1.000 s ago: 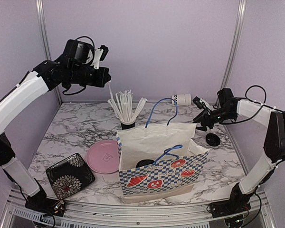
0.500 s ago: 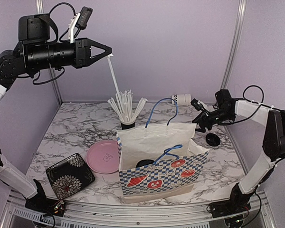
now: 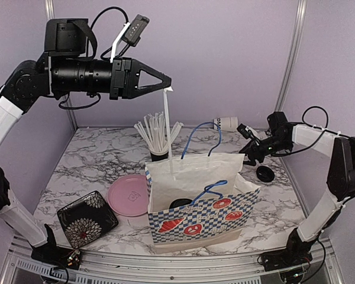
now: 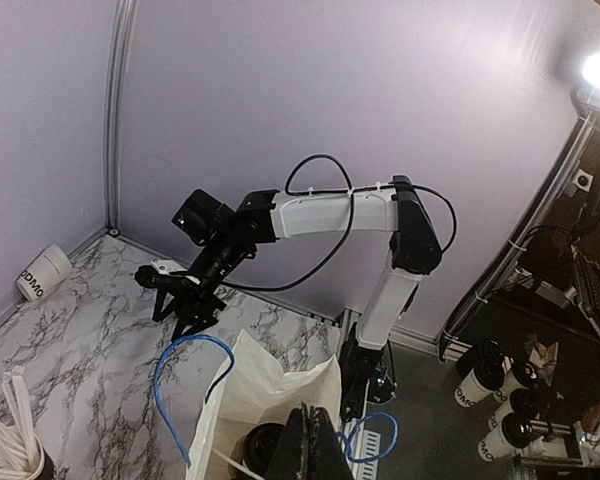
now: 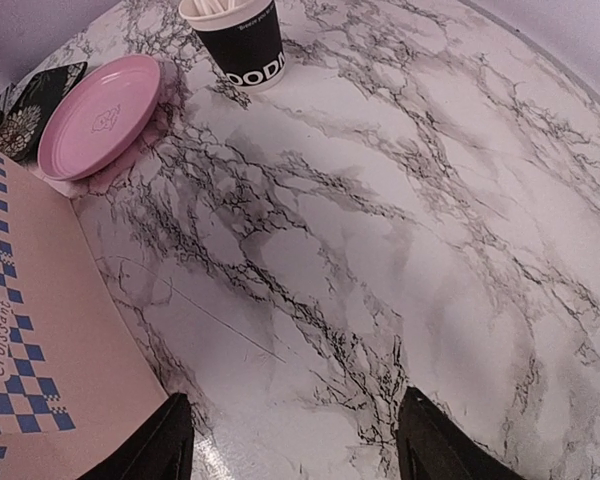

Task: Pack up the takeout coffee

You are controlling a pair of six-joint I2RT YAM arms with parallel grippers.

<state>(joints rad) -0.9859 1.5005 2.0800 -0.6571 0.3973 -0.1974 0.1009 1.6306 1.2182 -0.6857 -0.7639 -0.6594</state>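
My left gripper (image 3: 165, 87) is shut on a white stick (image 3: 167, 112) that hangs down into the open paper bag (image 3: 195, 195). In the left wrist view the shut gripper (image 4: 315, 450) is above the bag (image 4: 250, 385). A black cup lid (image 3: 180, 203) shows inside the bag. One white takeout coffee cup (image 3: 228, 123) lies on its side at the back wall, also in the left wrist view (image 4: 42, 272). A loose black lid (image 3: 264, 173) lies right of the bag. My right gripper (image 3: 246, 139) is open and empty between that cup and lid, low over the marble (image 5: 300, 450).
A black cup of white sticks (image 3: 158, 155) stands behind the bag, also in the right wrist view (image 5: 242, 40). A pink plate (image 3: 128, 194) and a black floral plate (image 3: 87, 218) lie left of the bag. Blue bag handles (image 3: 201, 133) stick up.
My left arm has swung right with the stick, from above the cup of sticks to over the bag; the stick's lower end now hangs into the bag. The right arm barely moved.
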